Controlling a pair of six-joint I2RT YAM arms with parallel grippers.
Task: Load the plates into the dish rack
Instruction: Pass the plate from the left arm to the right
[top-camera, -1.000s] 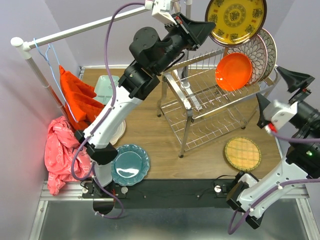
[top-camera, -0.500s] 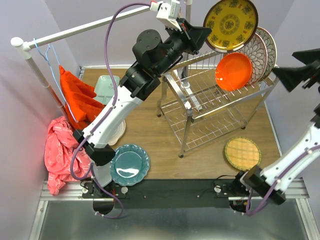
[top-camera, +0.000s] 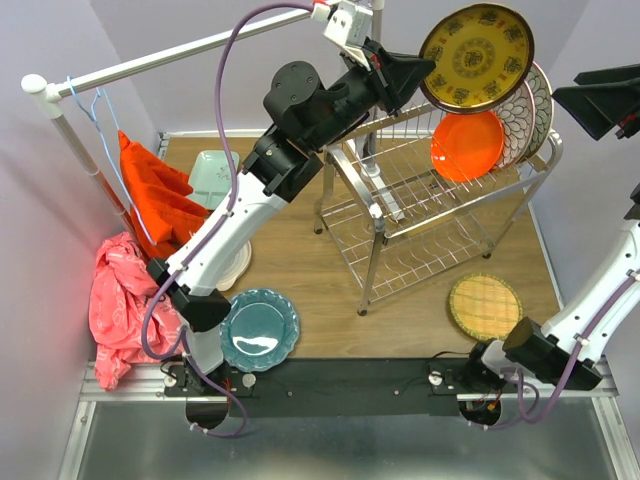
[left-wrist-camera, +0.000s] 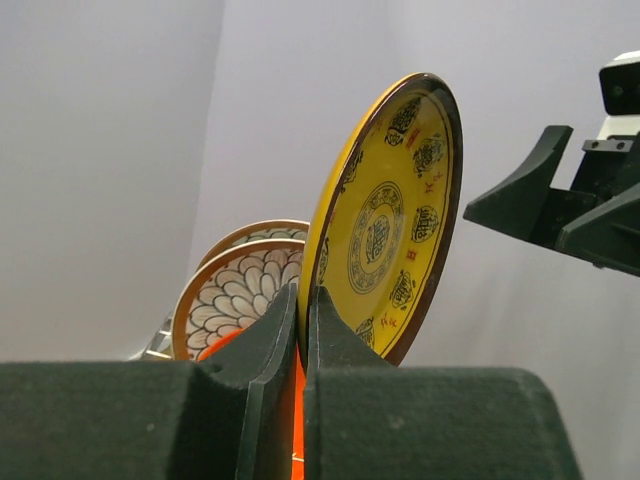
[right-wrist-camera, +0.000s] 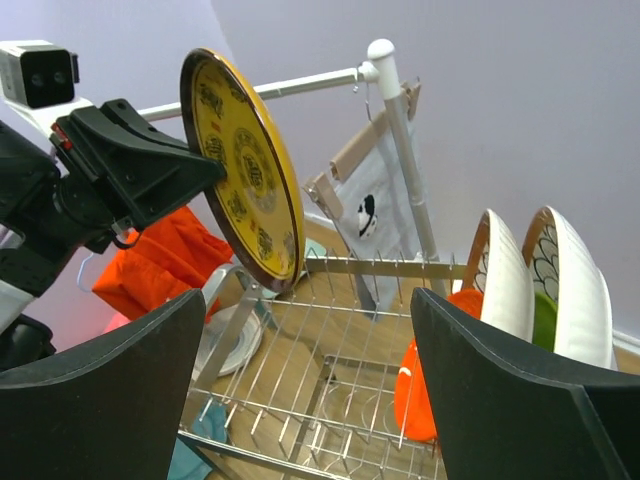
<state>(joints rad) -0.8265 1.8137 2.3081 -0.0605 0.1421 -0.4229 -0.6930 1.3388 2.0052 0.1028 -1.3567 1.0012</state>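
One plate is in hand: the left gripper (left-wrist-camera: 303, 300) pinches the yellow plate (top-camera: 477, 57) by its rim, fingers pressed tight on the side nearest that arm. The plate hangs on edge, a little tilted, over the far right corner of the rack (top-camera: 420, 215), its free lower rim just above the top tier. An orange plate (top-camera: 466, 145) and two floral plates (top-camera: 520, 105) already stand at that tier's right end. The right gripper (right-wrist-camera: 308, 300) is spread wide and empty, out past the rack's right edge, facing the yellow plate.

The step looks like passing this plate to the right gripper. To rack it well after that:
- Turn it parallel to the standing plates.
- Bring the free lower rim straight down between two prongs (right-wrist-camera: 330, 275) in an empty slot.
- Keep clear of the orange plate, which a knock could tip.
- Let go only once the rim sits in the wires, opening slowly so the plate leans rather than drops.

The left gripper could steady the far rim if it wobbles.

A teal plate (top-camera: 260, 330) waits at the near left edge of the table (top-camera: 300, 260). A woven plate (top-camera: 484, 307) lies near its right edge, beside the rack's legs.
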